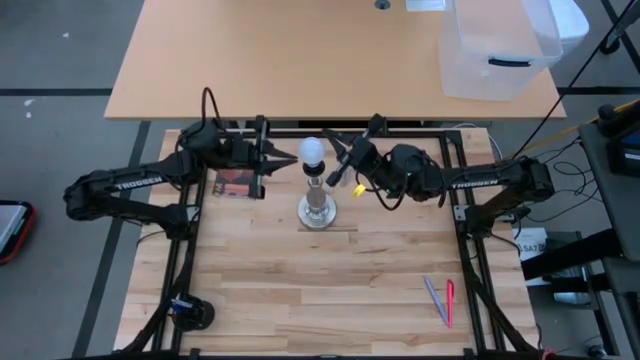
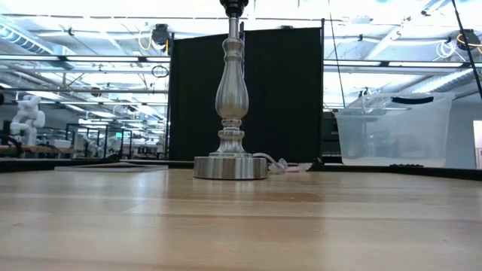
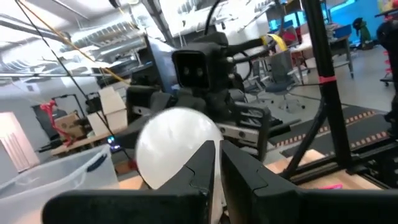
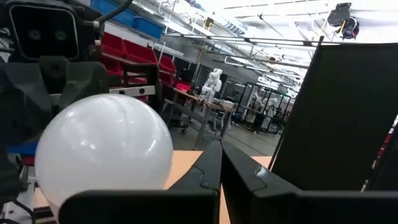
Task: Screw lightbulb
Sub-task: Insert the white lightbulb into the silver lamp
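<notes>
Both arms reach inward from opposite sides, wrists level and facing each other.

Your left arm extends from the left edge of the frame toward the middle; its left gripper (image 1: 283, 158) points right, and its two dark fingers (image 3: 205, 165) lie nearly together with only a thin slit between them. Your right arm mirrors it from the right side, elbow bent; its right gripper (image 1: 337, 158) points left, with its fingers (image 4: 208, 171) pressed fully together. The two tips stand close, well apart from touching.

The lightbulb (image 1: 314, 151) sits atop the lamp stand (image 1: 318, 212) mid-table. Both grippers flank it — left gripper (image 1: 290, 158), right gripper (image 1: 334, 157). Pens (image 1: 441, 300) lie toward the near right corner.
</notes>
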